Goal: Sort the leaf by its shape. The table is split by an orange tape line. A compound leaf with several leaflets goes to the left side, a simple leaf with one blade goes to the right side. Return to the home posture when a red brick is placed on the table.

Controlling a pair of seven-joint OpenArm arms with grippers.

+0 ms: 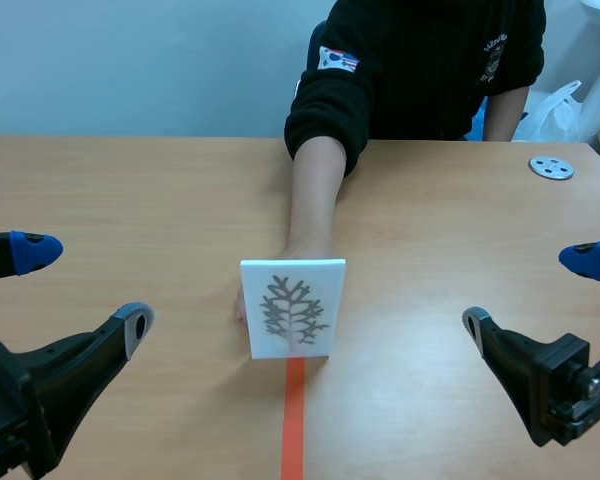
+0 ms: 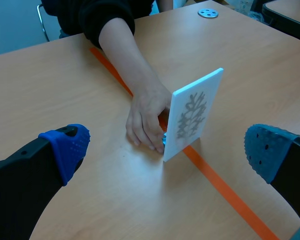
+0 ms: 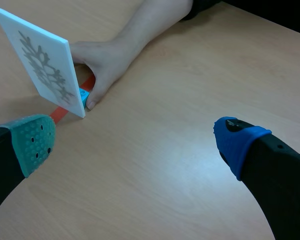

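We find a white card (image 1: 292, 307) standing upright on the surface (image 1: 130, 190), its foot on the far end of the orange tape line (image 1: 294, 420). The person's hand (image 2: 147, 120) reaches across from the far side and touches the card from behind, near its base. We judge this is done to steady it and face the print toward the robot for reading. A small blue piece (image 3: 83, 95) shows at the card's foot. It may be a stand, but we cannot tell.

The left hand (image 1: 85, 286) and right hand (image 1: 530, 291) sit low at either side, well apart from the card. Both have their fingers spread wide and grip nothing. We judge they are waiting while the person is in the way.

The leaf (image 2: 191, 114) is a flat grey print, not a real leaf. It has one central stem with many small lobed branches off both sides. We judge it compound, so the card belongs on the left side. The card is thin and rigid and would tip easily.

A metal disc (image 1: 551, 167) lies far off to the right. We see no red brick.
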